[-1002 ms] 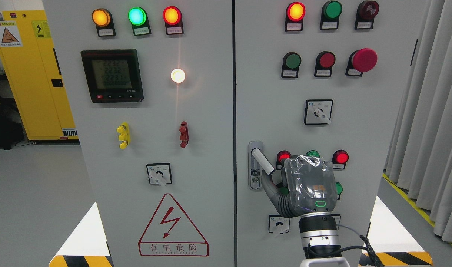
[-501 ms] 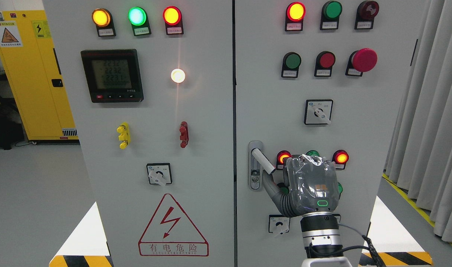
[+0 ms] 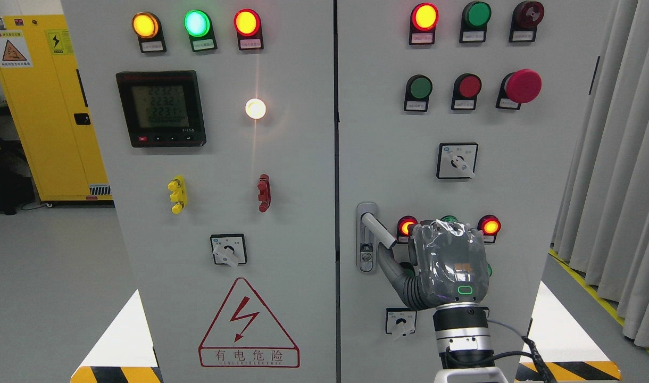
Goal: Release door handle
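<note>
- The right hand (image 3: 446,266) has slid a little to the right.
- Its thumb sits just under the handle (image 3: 377,230). Fingers hidden, so grip unclear.
- It seems to be letting go.

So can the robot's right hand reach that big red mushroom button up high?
Probably yes. The right hand sits low on the same door, by the door handle, and nothing stands between it and the red mushroom button. Whether the arm stretches that high isn't shown.

You have one door handle (image 3: 376,230): a pale grey lever on a silver keyed backplate, swung out and angled down-right, at the right cabinet door's left edge.
</note>
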### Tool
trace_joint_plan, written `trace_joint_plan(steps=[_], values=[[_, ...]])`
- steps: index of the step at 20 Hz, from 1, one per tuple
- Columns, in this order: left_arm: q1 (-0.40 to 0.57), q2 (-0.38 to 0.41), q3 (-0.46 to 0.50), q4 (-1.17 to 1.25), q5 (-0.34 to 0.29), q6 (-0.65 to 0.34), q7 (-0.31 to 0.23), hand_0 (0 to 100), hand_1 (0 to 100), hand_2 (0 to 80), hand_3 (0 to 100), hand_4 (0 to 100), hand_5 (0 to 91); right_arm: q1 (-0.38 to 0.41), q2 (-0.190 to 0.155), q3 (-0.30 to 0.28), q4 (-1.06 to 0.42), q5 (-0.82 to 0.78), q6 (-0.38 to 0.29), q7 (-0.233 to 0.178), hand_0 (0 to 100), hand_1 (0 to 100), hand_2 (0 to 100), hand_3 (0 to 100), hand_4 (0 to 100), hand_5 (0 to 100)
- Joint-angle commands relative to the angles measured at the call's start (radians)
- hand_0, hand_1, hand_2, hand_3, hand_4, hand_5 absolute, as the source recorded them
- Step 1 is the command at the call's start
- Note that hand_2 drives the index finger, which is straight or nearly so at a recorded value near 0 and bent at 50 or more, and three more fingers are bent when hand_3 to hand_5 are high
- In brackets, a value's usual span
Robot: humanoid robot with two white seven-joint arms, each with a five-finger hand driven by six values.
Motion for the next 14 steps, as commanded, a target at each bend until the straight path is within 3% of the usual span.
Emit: trace_joint_plan(steps=[1,14], values=[[0.0,0.0,0.0,-0.012,0.0,0.0,0.0,12,56,0.0,0,0,0.0,-0.001,-0.004,-0.002,-0.001,0.0,0.0,-0.001,43,42,96,100,100,100],[0.0,0.0,0.0,-0.012,0.0,0.0,0.0,12,56,0.0,0,0,0.0,-0.002,-0.006,-0.009,-0.005,0.0,-0.002,-0.001,42,42,96,100,100,100]])
